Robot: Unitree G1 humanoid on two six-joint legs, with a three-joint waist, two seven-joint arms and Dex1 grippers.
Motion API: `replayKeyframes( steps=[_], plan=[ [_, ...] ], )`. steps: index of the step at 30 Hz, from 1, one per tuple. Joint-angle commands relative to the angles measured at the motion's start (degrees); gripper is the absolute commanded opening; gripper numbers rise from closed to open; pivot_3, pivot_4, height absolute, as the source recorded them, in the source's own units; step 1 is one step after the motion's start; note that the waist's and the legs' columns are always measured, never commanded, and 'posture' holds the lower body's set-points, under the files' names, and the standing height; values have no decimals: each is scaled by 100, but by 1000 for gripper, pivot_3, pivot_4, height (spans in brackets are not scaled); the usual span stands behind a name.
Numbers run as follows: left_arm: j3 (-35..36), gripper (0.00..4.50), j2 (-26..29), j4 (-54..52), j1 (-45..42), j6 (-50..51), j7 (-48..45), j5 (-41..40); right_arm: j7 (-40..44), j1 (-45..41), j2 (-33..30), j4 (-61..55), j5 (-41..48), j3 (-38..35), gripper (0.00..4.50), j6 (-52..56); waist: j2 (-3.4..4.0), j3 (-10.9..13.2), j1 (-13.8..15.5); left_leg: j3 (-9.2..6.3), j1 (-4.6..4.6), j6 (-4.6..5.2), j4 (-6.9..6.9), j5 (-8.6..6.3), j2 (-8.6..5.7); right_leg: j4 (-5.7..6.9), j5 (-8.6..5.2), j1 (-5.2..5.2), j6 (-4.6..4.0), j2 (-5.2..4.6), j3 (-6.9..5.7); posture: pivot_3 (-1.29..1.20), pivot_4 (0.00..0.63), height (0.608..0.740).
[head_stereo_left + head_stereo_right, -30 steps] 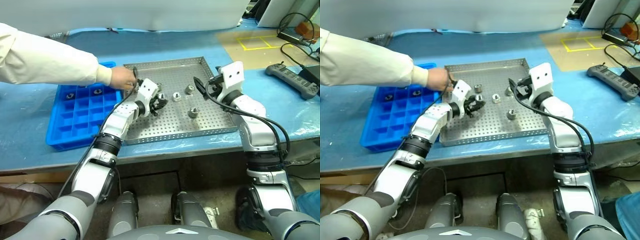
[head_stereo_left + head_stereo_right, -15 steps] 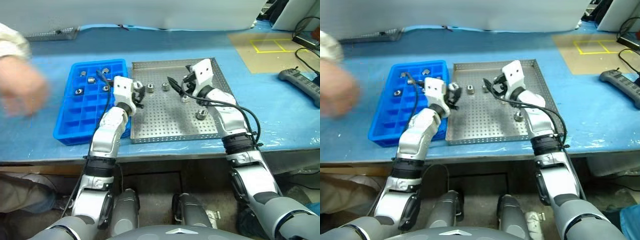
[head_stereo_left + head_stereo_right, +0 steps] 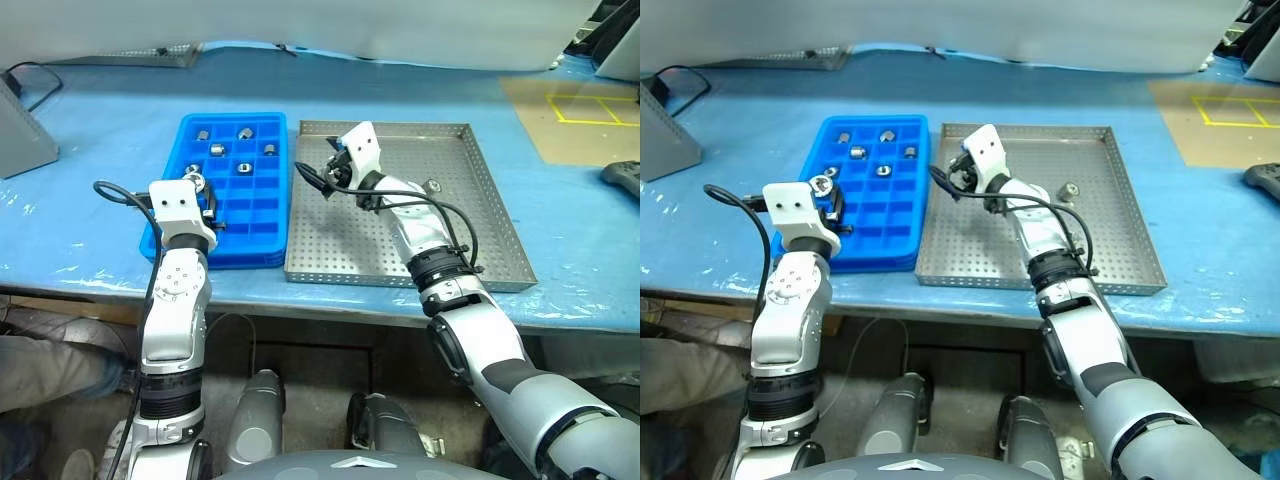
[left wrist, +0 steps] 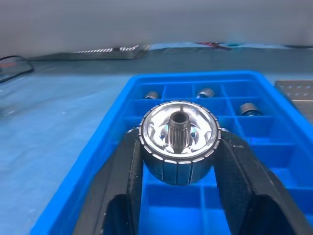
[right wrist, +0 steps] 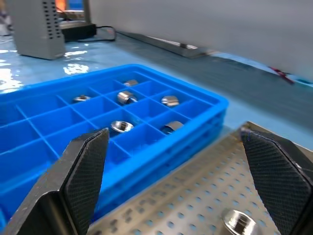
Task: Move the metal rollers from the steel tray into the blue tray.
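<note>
A metal roller (image 4: 178, 143) is seen clamped between the two black fingers (image 4: 128, 172) of the left gripper (image 4: 179, 161); in the left wrist view its ribbed rim and splined centre bore face the camera. In the head views this held roller (image 3: 198, 182) is placed over the near left corner region of the blue tray (image 3: 262, 248), above the compartments along its left edge.

Rollers already in the blue tray are recorded in the far compartments: six are counted in the left eye view (image 3: 244, 133), while the left wrist view resolves only three (image 4: 206, 92) beyond the held one. The right wrist view shows six of them (image 5: 122, 127) from the opposite side.

On the steel tray (image 3: 400, 270), one roller (image 3: 1070, 190) is noted right of centre in the right eye view. A second roller (image 5: 238, 222) on the perforated floor is given by the right wrist view, lying low between the fingers (image 5: 85, 171) and near the tray's left edge.

The right gripper (image 3: 958, 177) is held fully spread and empty, over the steel tray's far left corner, pointing toward the blue tray. The two trays are set just beside each other on the blue-covered worktop (image 3: 80, 215).
</note>
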Motion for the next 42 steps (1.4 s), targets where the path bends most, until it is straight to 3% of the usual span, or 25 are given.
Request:
replayKeyframes(
  steps=[1,5,9,24,25,30,34,42],
  plan=[
    [227,1709,44,-210,-246,45,523,321,105,-235,60,106,-14,-18,4500,-257,0,0,70,0,0,-1,1,1,0,1,1,0,-1,0,0,420,150,740],
    [565,1709,57,317,-641,329,1193,539,151,-292,108,227,-42,-27,4500,-345,0,0,127,-4,-6,-7,1,12,6,5,3,-2,-4,1,-14,417,150,740],
    [674,1709,115,782,-876,453,1231,455,157,-286,119,207,-57,-48,4500,-365,0,0,170,-7,-8,-12,1,16,6,10,4,-3,-4,0,-16,395,150,740],
    [526,1709,280,1447,-997,631,384,-114,71,-47,-54,-139,-91,-77,4500,-246,0,0,194,-10,-41,-43,54,13,22,79,6,-45,-7,1,-19,335,150,740],
    [505,2435,293,1463,-995,685,377,-100,69,-42,-59,-151,-94,-75,4500,-241,0,0,193,-10,-42,-45,55,15,23,79,7,-45,-8,1,-19,335,150,740],
    [516,3972,284,1533,-1065,657,124,-352,43,15,-107,-246,-117,-73,4500,-212,0,0,181,-9,-42,-45,56,15,23,79,7,-44,-8,1,-19,299,150,740],
    [466,3972,324,2142,-1426,364,-72,-462,14,105,-251,-507,-136,-95,4500,-96,0,0,175,-7,-42,-44,56,19,23,80,7,-44,-7,2,-20,217,150,740],
    [102,3972,270,4431,-3087,-951,-1186,-740,-209,720,-786,-1865,37,-407,4500,641,-1,0,32,-1,-42,-61,72,36,23,79,30,-32,26,0,-18,13,150,740]
  ],
)
